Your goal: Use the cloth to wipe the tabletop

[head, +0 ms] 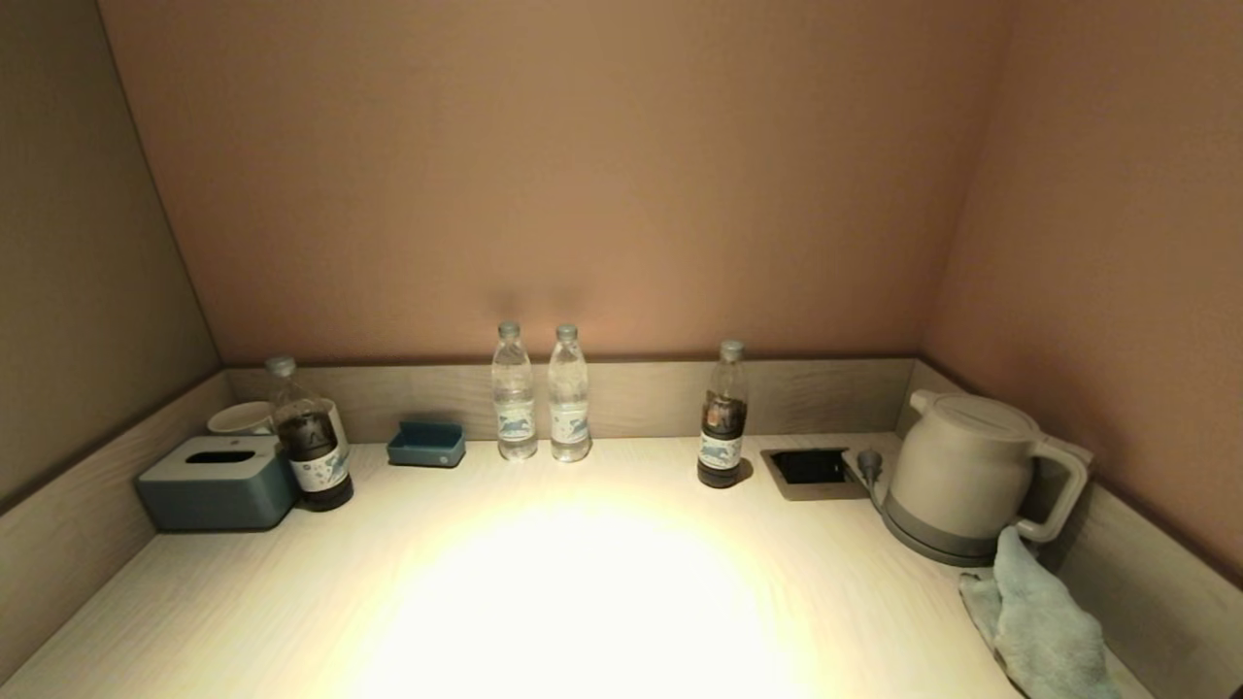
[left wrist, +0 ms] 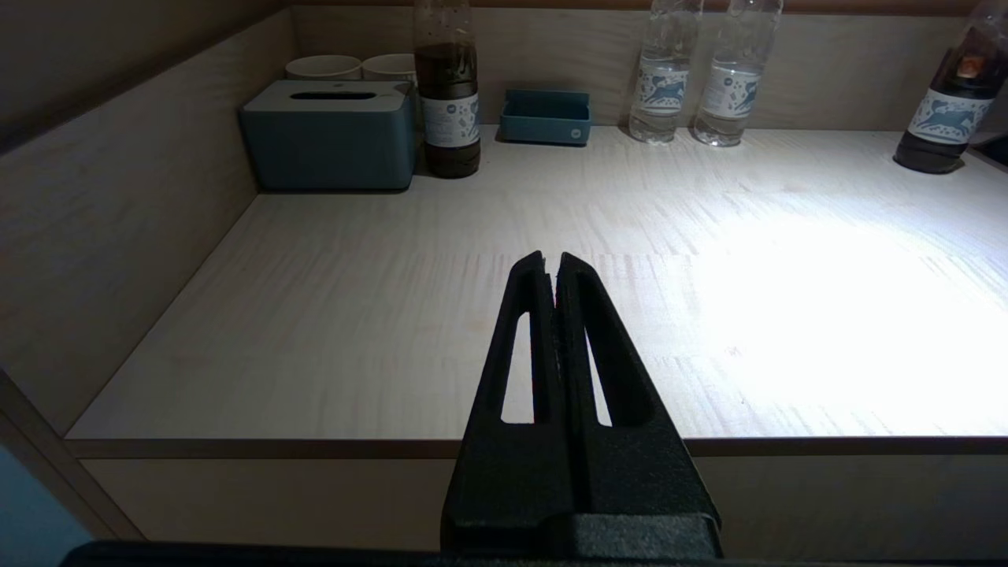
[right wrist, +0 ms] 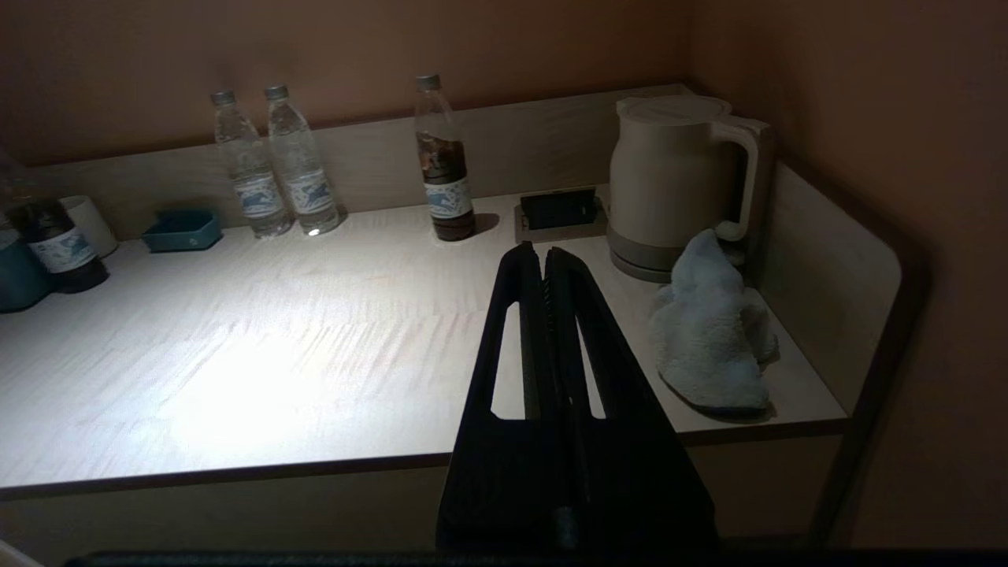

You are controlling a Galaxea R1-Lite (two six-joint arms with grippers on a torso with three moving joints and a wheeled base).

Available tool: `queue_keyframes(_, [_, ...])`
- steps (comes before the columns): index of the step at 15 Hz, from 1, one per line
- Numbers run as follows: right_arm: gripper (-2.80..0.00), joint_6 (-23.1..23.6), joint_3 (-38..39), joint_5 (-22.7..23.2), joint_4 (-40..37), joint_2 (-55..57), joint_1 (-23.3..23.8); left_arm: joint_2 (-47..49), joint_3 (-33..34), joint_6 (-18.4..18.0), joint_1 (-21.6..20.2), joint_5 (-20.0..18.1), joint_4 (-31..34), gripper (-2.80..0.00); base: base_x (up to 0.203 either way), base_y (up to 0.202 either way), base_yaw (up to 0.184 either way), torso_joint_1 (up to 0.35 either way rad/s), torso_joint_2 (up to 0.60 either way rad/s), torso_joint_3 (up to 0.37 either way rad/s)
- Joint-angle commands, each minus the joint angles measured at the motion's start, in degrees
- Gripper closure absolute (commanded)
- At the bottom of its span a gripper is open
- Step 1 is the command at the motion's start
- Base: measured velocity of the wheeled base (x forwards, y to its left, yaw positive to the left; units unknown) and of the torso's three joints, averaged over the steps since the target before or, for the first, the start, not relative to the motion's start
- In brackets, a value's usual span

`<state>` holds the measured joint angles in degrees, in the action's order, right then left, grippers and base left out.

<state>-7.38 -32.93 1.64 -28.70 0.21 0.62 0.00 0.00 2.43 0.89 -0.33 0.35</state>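
Note:
A crumpled pale blue-white cloth (head: 1039, 621) lies at the near right corner of the light wood tabletop (head: 583, 602), leaning against the kettle's handle; it also shows in the right wrist view (right wrist: 713, 335). My right gripper (right wrist: 542, 253) is shut and empty, held off the table's front edge, to the left of the cloth. My left gripper (left wrist: 550, 260) is shut and empty, held off the front edge at the left half of the table. Neither gripper shows in the head view.
A beige kettle (head: 961, 476) stands at the right by a recessed socket (head: 811, 469). Two water bottles (head: 539, 393) and two dark bottles (head: 722, 417) (head: 309, 437) stand along the back. A blue tissue box (head: 216, 481), cups (head: 243, 417) and small blue tray (head: 426, 444) sit left. Low walls border three sides.

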Motion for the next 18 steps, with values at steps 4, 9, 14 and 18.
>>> queue_keyframes(4, [0.0, 6.1, 13.4, -5.3, 28.9, -0.1, 0.0, 0.0, -0.1, 0.0, 0.0, 0.0, 0.0, 0.0, 0.0, 0.0, 0.0, 0.0, 0.0, 0.0])
queue_keyframes(9, [0.0, 7.3, 20.5, -5.0, 34.3, -0.1, 0.0, 0.0, 0.0, 0.0, 0.0, 0.0, 0.0, 0.0, 0.0, 0.0, 0.0, 0.0, 0.0, 0.0])
queue_keyframes(14, [0.0, 7.4, 23.4, -4.8, 36.4, -0.1, 0.0, 0.0, 0.0, 0.0, 0.0, 0.0, 0.0, 0.0, 0.0, 0.0, 0.0, 0.0, 0.0, 0.0])
queue_keyframes(18, [0.0, 8.5, 31.6, -4.8, 45.2, -0.1, 0.0, 0.0, 0.0, 0.0, 0.0, 0.0, 0.0, 0.0, 0.0, 0.0, 0.0, 0.0, 0.0, 0.0])
